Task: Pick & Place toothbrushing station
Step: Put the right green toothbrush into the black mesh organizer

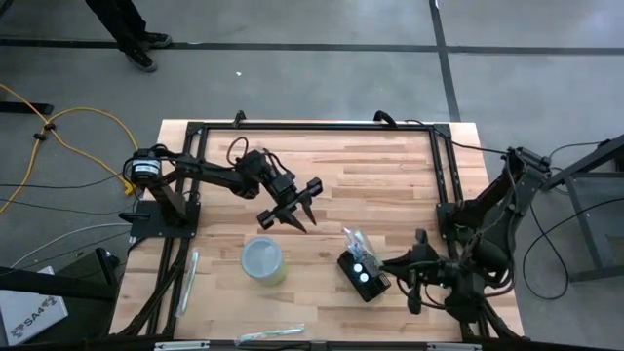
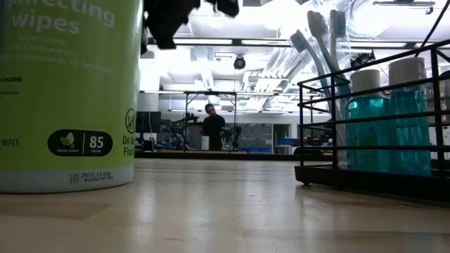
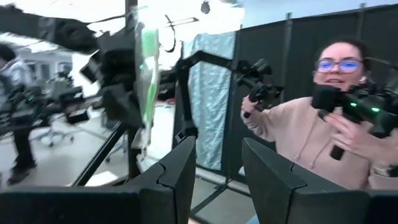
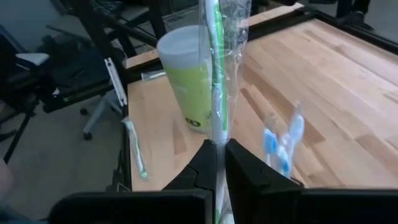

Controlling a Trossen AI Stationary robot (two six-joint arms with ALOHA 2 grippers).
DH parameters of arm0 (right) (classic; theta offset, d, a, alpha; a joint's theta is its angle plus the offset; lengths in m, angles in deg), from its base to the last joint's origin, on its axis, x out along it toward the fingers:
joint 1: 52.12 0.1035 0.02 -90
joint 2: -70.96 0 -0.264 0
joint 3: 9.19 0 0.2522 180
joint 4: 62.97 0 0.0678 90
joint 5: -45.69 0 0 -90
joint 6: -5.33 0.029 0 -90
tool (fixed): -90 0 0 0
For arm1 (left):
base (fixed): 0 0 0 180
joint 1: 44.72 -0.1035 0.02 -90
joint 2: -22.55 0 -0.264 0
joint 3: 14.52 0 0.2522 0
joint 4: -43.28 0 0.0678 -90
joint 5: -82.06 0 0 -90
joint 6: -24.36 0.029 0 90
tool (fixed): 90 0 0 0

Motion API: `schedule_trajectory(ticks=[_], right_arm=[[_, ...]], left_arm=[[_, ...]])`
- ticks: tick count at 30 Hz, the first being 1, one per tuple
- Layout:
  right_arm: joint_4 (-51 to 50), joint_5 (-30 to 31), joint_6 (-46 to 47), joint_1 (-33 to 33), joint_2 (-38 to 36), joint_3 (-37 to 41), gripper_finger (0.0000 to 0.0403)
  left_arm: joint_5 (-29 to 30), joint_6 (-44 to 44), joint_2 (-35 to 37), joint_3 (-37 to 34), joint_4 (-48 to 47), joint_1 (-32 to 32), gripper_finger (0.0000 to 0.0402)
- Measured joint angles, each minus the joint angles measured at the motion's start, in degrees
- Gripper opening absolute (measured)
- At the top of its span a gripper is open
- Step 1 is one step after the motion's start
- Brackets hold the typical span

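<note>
Toothbrushing station [image 1: 362, 275] just beside right gripper [image 4: 219, 163] (clamped on wrapped toothbrush [image 4: 217, 68])

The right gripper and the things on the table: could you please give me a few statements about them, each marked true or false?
1. The right gripper is shut on a wrapped toothbrush. True.
2. The left gripper holds the wipes canister. False: it is open and empty, above the table.
3. The toothbrushing station stands between the canister and the right gripper. True.
4. The canister lies on its side. False: it stands upright.
5. The station is empty. False: it holds bottles and toothbrushes.
</note>
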Motion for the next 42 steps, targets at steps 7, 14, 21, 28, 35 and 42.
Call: schedule_trajectory(ticks=[7, 14, 21, 28, 35, 42], right_arm=[[4.7, -2.3, -6.7, -2.6, 3.1, 0.0, 0.0007], [9.6, -2.4, -13.8, -5.8, 7.8, 0.0, 0.0007], [15.3, -0.4, -19.8, -9.8, 11.9, 0.0, 0.0007], [19.5, -2.3, -24.1, -13.1, 13.0, 0.0, 0.0007], [19.4, -4.5, -22.9, -13.6, 13.0, 0.0, 0.0007], [18.3, -7.1, -19.4, -13.6, 13.0, 1.4, 0.0007]], left_arm=[[0.5, 2.4, 0.0, 4.2, -7.1, 1.0, 0.0128], [3.9, 7.2, 0.0, 4.5, -10.5, 1.0, 0.0128], [5.9, 10.7, 0.0, 4.5, -10.1, 4.9, 0.0128], [8.9, 12.4, 0.0, 4.5, -10.0, 8.1, 0.0128], [10.2, 11.6, 0.0, 4.5, -10.0, 8.5, 0.0128], [10.2, 4.3, 0.0, 4.5, -10.5, 8.4, 0.0128]])
